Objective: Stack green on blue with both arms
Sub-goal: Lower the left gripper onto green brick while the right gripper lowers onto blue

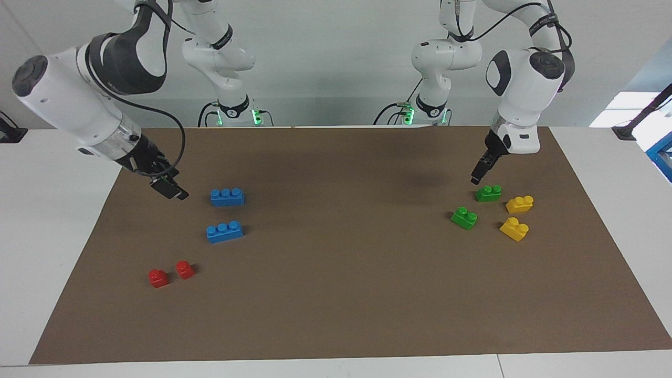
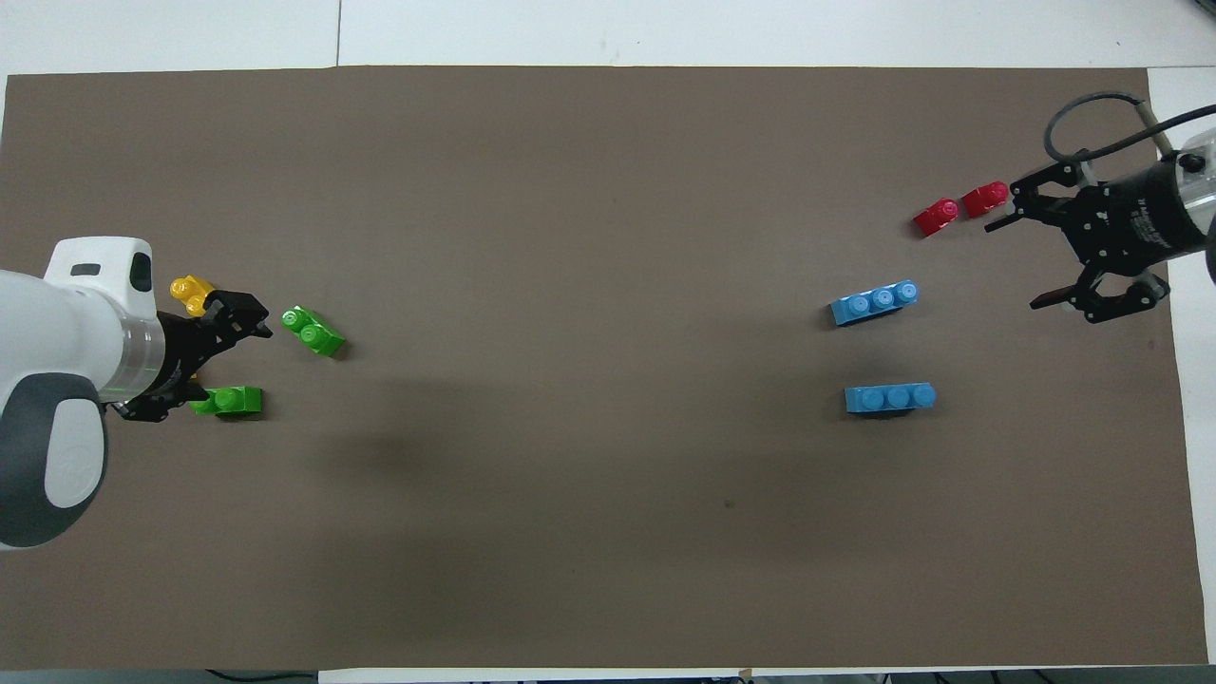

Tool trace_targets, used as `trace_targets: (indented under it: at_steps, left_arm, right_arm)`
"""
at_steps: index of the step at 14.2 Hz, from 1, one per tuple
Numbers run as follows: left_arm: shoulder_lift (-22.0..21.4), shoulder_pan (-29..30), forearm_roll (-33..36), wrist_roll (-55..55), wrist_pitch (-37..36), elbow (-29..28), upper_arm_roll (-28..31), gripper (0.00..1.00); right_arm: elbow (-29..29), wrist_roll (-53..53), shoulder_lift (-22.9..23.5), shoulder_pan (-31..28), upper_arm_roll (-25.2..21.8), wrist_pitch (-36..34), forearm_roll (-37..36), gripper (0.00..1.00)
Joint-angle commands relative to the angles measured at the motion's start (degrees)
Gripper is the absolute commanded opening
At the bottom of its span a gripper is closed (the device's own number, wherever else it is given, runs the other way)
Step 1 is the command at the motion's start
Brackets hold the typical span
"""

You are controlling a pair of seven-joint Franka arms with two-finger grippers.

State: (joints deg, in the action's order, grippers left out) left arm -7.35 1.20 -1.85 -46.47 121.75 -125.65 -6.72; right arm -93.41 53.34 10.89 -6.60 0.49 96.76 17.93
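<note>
On the brown mat nothing is stacked yet — my left gripper (image 1: 480, 170) hangs just above the green brick (image 1: 488, 193) nearer the robots, my right gripper (image 2: 1026, 264) beside the blue bricks (image 1: 227, 197), both spread open, holding nothing — grasp, carry and stacking remain.

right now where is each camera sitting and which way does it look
Facing view: high across the table, looking at the robots; both whole arms show, left claw over the green brick, right claw beside the blue brick.
Overhead view: high above the middle of the mat, looking steeply down; only forearms and claws show.
Shared: the same bricks, mirrored half a turn.
</note>
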Motion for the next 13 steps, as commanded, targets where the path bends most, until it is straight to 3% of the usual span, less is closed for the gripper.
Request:
trace_targets:
  at_steps: [1, 7, 13]
  left_arm:
    - [4.8, -1.7, -0.7, -6.2, 6.0, 0.1, 0.6, 1.00]
    - [11.7, -1.6, -0.5, -8.6, 15.5, -0.1, 0.7, 1.00]
    - [13.9, -1.2, -0.2, -8.9, 16.4, -0.6, 0.8, 1.00]
  right_arm:
    - [-2.5, 4.0, 2.9, -0.4, 0.4, 1.8, 4.4, 0.94]
    - [-6.2, 4.1, 6.8, -1.1, 0.5, 7.4, 6.8, 0.92]
    - [-6.1, 1.9, 11.0, -1.9, 0.5, 10.0, 7.6, 0.92]
